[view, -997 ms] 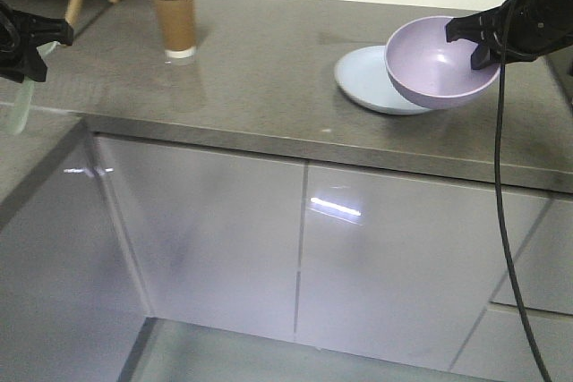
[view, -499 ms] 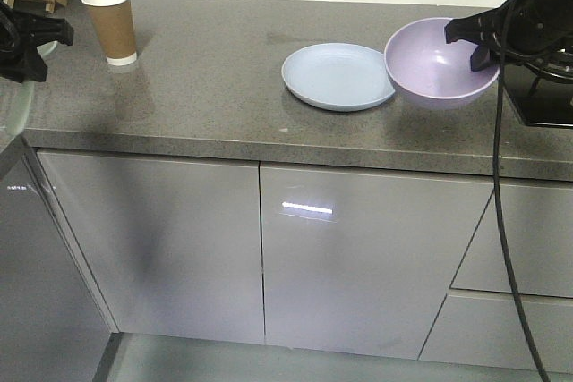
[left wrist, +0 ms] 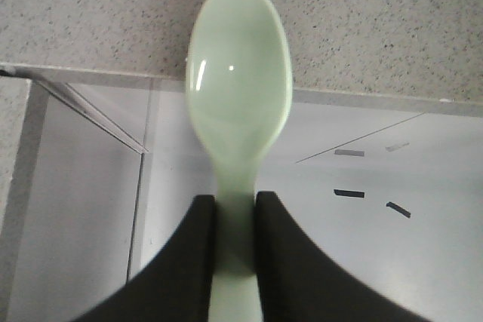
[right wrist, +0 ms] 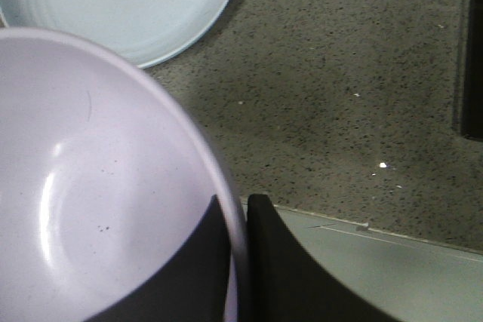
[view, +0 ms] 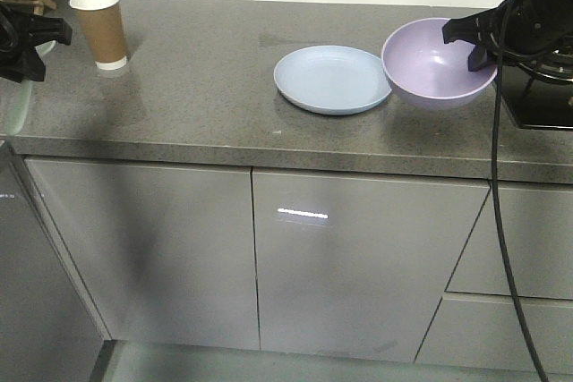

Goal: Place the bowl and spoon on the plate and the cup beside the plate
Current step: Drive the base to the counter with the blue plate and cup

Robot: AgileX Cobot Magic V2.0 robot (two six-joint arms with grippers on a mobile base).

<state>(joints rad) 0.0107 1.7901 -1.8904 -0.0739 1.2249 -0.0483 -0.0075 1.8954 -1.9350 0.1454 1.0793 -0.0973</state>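
My right gripper (view: 473, 42) (right wrist: 238, 205) is shut on the right rim of the lavender bowl (view: 437, 62) (right wrist: 90, 186), one finger inside and one outside. The bowl hangs just right of the pale blue plate (view: 331, 80) (right wrist: 121, 5), which lies flat on the counter with nothing on it. At the far left my left gripper (view: 22, 42) (left wrist: 235, 201) is shut on the handle of the mint-green spoon (left wrist: 238, 73), held over the counter's front edge. The brown paper cup (view: 98, 29) stands upright at the back left.
The grey speckled counter (view: 197, 87) ends at a front edge above grey cabinet doors (view: 358, 257). A black cooktop (view: 537, 96) lies at the right end, just right of the bowl. My right arm's cable (view: 497, 221) hangs down in front of the cabinets.
The whole view has swung right: cup and plate slid left in the picture. The bowl, earlier overlapping the plate, now sits right of it. Both grippers keep their holds.
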